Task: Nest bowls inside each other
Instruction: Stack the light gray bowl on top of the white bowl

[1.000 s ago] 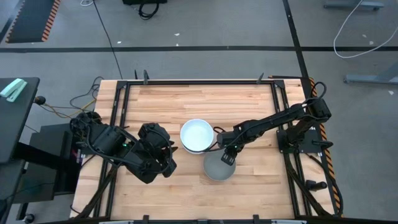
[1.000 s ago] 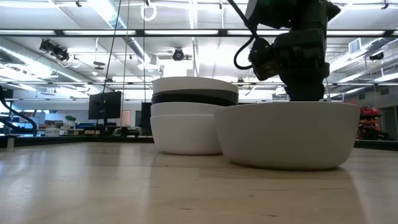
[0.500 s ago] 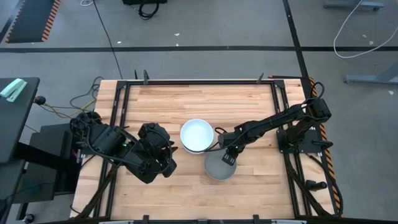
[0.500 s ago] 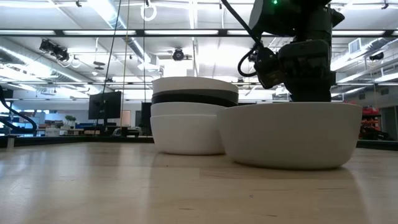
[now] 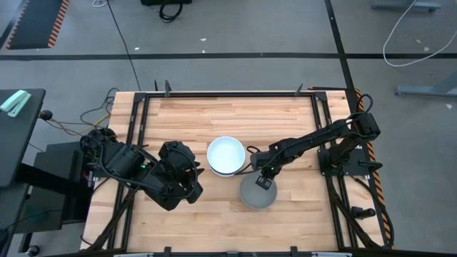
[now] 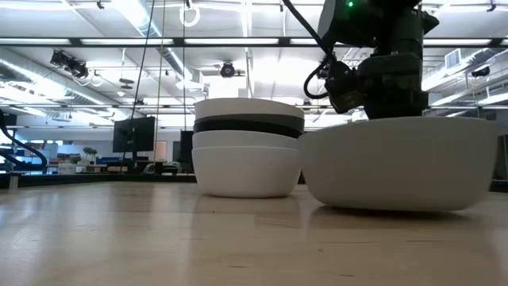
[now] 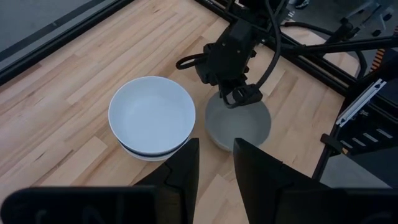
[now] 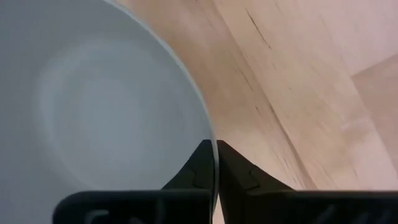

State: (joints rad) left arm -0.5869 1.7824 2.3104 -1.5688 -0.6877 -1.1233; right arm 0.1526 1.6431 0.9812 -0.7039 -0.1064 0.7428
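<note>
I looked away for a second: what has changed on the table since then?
The right gripper, its jaws pinching the rim of the grey bowl, has dragged that bowl slightly to the right, away from the stack of bowls. The stack and the left gripper stayed put.

High cam straight down on my table; low cam level, close to bowls; wrist cams look past my fingers. All share the grey bowl.
</note>
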